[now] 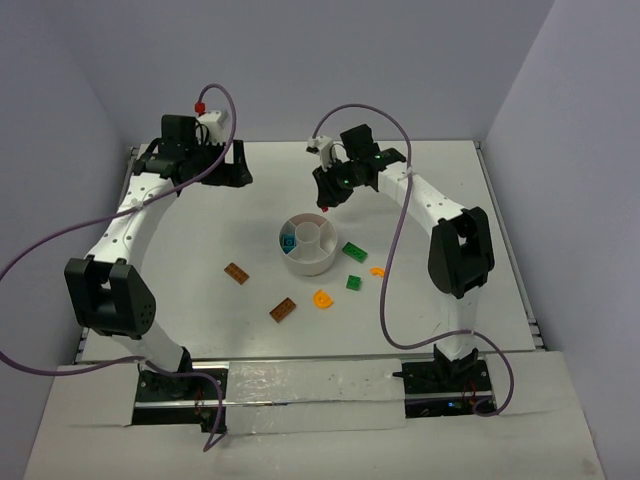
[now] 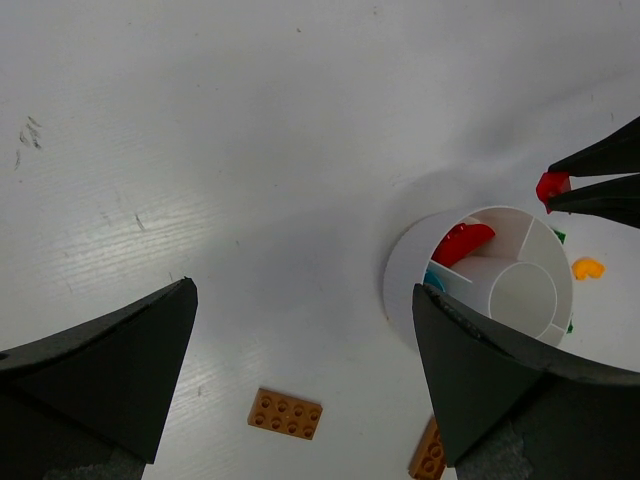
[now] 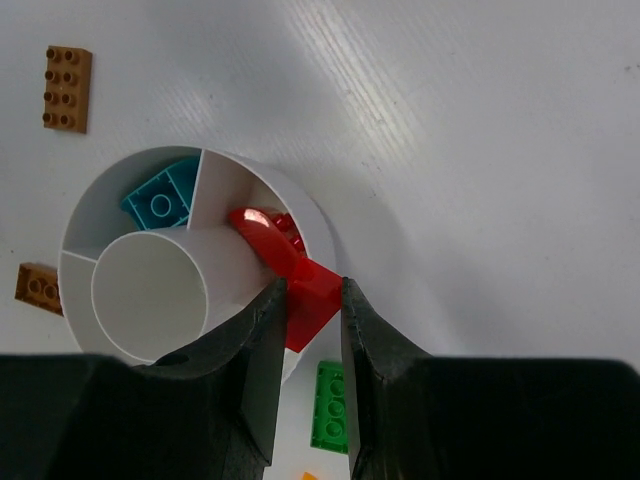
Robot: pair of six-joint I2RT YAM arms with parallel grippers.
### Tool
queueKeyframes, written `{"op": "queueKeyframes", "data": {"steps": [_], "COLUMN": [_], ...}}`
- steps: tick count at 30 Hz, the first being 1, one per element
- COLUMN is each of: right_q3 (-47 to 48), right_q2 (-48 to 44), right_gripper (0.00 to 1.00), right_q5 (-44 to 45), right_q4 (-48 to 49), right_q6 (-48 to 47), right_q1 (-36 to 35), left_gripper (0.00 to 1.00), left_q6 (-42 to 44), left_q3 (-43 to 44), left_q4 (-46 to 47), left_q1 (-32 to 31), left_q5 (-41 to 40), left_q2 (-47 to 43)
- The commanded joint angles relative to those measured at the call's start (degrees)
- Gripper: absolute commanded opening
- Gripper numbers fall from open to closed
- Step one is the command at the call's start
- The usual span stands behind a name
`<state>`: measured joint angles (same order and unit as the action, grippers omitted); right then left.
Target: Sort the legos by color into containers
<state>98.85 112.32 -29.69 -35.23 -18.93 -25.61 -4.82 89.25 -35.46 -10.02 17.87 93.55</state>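
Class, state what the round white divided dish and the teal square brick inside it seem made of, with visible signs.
Round white divided dish: probably plastic, matte; thin, even moulded walls. Teal square brick: likely plastic, slightly glossy; moulded round studs.

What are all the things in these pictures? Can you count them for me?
dish: one, white, round, mid-table
red legos: two clear to see; one in a dish wedge, one pinched at the dish rim
teal lego: one, in the wedge next to the red
green legos: two, on the table right of the dish
yellow-orange legos: two, curved, on the table near the green ones
brown-orange legos: two, on the table left of the dish
table: one, white
cables: purple, one along each arm
left gripper: black, open, holding nothing
right gripper: black, closed on a red lego
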Motion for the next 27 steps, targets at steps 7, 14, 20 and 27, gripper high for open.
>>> {"op": "queueKeyframes", "data": {"steps": [7, 14, 20, 27], "right_q3": [0.3, 1.17, 1.49, 3.0], "right_q2": [0.27, 1.58, 2.16, 3.17], "right_gripper": [0.09, 0.14, 0.18, 0.48], "right_q5": [-1.87, -2.48, -3.18, -3.52], "right_q4": [-0.99, -2.29, -3.0, -5.12], "right_q6": [-1.33, -1.89, -2.74, -3.61], "right_q1": [-1.42, -1.81, -2.48, -2.67], "left_gripper": [0.99, 0.99, 0.99, 0.99], "left_q6": [0.91, 1.05, 1.14, 1.06], "left_q3": [1.27, 1.19, 1.36, 1.59], "left_q4": [0.0, -0.05, 0.04, 0.04], "left_q1": [0.27, 0.27, 0.27, 0.27], "left_q5": [-0.03, -0.2, -1.04, -0.85], "left_q2": [0.58, 1.01, 1.28, 1.61]}}
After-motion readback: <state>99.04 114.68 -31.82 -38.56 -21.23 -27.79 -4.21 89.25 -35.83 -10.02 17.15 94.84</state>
